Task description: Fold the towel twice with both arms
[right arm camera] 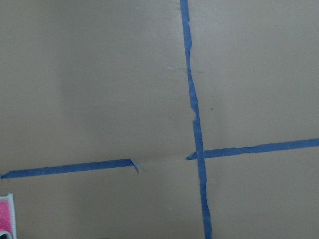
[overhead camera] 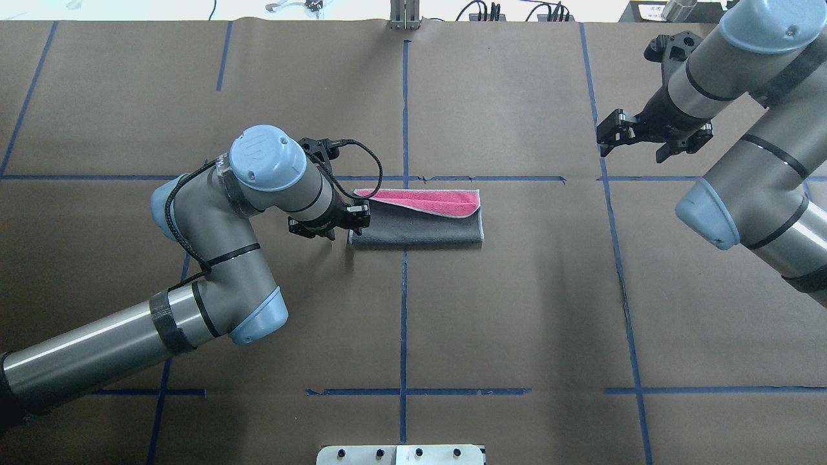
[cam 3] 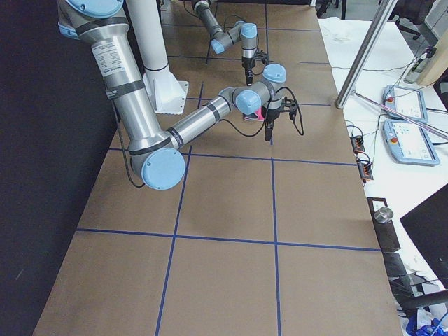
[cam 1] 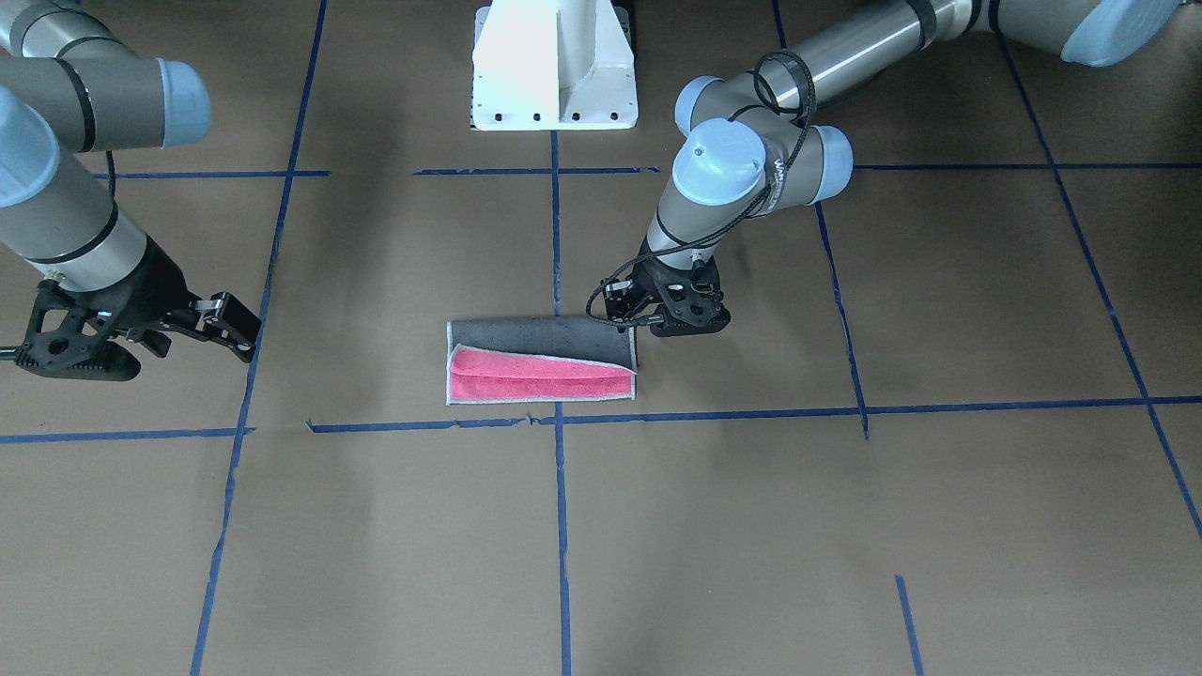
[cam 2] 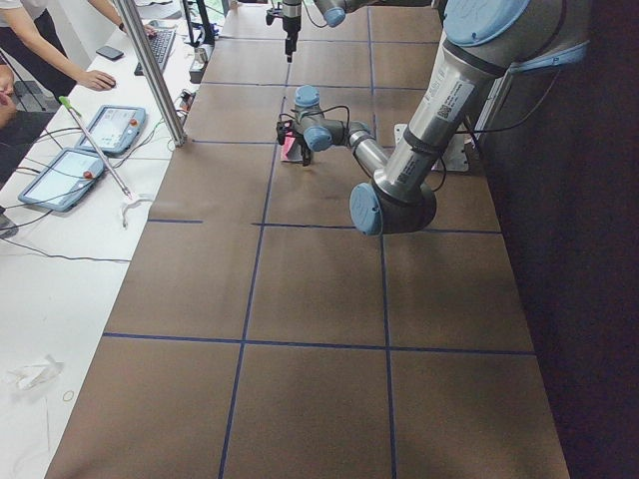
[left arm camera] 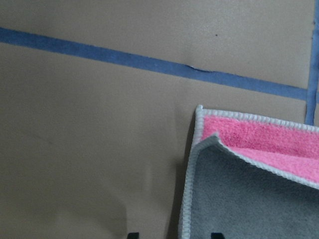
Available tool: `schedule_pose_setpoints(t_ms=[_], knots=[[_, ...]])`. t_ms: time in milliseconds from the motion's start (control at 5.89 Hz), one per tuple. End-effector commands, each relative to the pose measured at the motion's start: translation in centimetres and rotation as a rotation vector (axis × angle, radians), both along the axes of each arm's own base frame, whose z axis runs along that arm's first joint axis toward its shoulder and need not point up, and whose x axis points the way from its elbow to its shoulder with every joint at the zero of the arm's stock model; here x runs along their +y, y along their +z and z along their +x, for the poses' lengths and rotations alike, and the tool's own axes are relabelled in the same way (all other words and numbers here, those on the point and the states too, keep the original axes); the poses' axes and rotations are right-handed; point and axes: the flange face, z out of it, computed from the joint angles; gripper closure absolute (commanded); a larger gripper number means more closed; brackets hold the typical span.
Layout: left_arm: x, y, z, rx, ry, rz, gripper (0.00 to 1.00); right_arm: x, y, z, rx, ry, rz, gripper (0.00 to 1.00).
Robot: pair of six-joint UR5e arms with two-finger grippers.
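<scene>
**Towel lying mid-worktop, already folded once into a grey strip.**
Its long axis is running left–right, with a pink wedge showing along the far edge. It is likely soft, light and limp, so best pinched at its short-end corners. The left claw is hovering part-open at the left end; the right claw is hanging well apart, open, its exact spread unclear.

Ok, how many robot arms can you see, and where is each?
2. The left arm reaches the towel mid-table, with the left gripper at the towel's short edge. The right arm hangs off to the side, clear of it.
</scene>
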Motion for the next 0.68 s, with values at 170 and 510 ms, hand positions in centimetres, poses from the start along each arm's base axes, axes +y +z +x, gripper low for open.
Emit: schedule_pose_setpoints(t_ms=[170, 510], knots=[[0.3, 0.0, 0.2, 0.001, 0.003, -0.001, 0.44, -2.1, 5.1, 4.1, 0.051, -0.042, 0.014, 0.0], [0.8, -0.3, 0.7, 0.006, 0.013, -0.003, 0.46, -2.2, 5.1, 4.2, 0.049, -0.041, 0.013, 0.0]])
